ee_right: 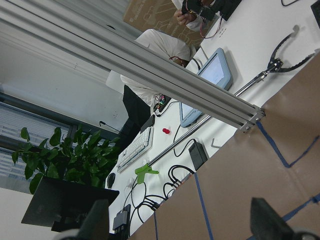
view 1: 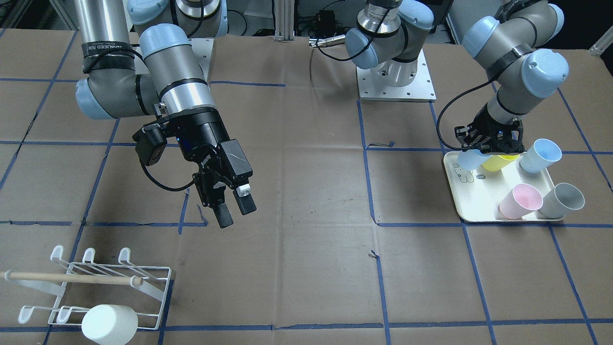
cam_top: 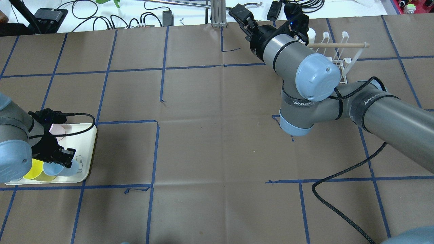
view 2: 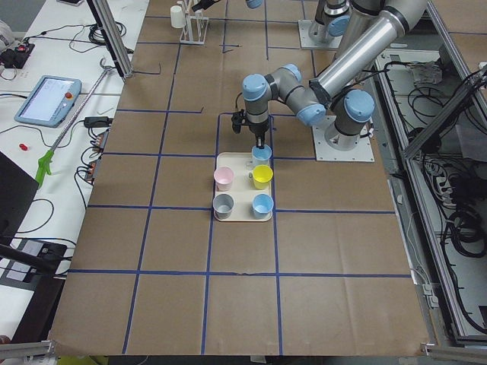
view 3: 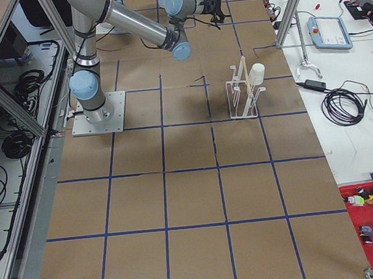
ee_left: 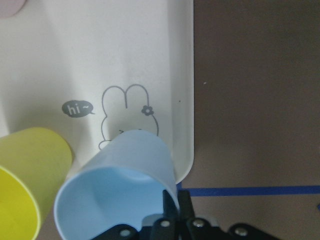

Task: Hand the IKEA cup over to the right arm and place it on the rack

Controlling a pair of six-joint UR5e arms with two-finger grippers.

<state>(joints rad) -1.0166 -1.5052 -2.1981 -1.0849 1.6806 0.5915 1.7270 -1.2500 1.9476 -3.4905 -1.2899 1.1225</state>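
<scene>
Table (view 1: 306, 268): brown paper with a blue tape grid. Right arm (view 1: 172, 72) is raised. The front view shows the right gripper (view 1: 234, 208) spread and empty; overhead, its fingers are visible. Tray (view 1: 471, 191): blue cup (ee_left: 125, 180) near its corner. The left wrist view shows the left gripper (ee_left: 176, 202) pinching that cup's wall. Rack (view 1: 96, 279) carries a white cup (view 1: 109, 324).

Cream tray (view 1: 480, 197), pink cup (view 1: 520, 201), grey cup (view 1: 562, 201)

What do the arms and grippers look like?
The right arm and left arm are silver tubes with pale blue joint caps. The right gripper and left gripper are black, fed by black cables. The right arm's band carries white lettering; the left's is plain.
</scene>
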